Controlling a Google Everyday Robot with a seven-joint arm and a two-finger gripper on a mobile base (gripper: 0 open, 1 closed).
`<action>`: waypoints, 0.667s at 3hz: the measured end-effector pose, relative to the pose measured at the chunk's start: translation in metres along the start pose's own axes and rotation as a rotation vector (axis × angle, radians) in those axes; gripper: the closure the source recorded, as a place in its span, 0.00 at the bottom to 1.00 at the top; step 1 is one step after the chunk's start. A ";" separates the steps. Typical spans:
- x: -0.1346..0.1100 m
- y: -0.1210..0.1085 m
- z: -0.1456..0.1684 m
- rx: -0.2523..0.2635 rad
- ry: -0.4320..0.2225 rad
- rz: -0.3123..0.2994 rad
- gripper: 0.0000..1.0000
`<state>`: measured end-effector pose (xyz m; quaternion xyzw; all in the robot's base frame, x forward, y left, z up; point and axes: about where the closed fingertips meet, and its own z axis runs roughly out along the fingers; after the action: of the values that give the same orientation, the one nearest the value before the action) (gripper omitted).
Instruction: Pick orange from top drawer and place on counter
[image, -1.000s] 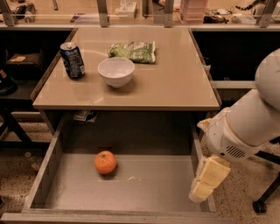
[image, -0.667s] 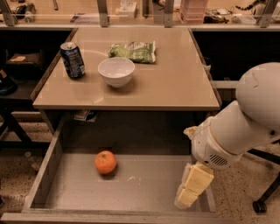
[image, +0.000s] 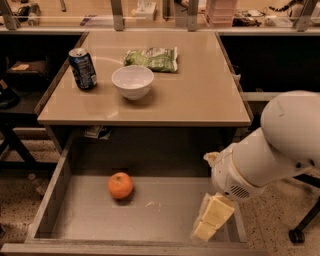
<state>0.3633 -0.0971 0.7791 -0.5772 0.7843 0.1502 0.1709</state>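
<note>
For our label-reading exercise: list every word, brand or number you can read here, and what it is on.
Blue can on the counter: print too blurred to read.
Green bag: print too blurred.
No other text; the hand hangs over the right end of the top drawer.

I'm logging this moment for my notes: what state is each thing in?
top drawer: pulled open.
orange: loose on the drawer floor, left of centre.
gripper: low over the drawer's right front, apart from the orange.
can: upright on the counter.
bowl: upright, right of the can.
green bag: lying flat behind the bowl.
</note>
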 end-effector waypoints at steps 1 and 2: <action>-0.006 -0.001 0.035 0.004 -0.061 0.032 0.00; -0.024 -0.008 0.070 0.010 -0.131 0.068 0.00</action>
<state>0.3838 -0.0480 0.7266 -0.5381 0.7915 0.1893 0.2195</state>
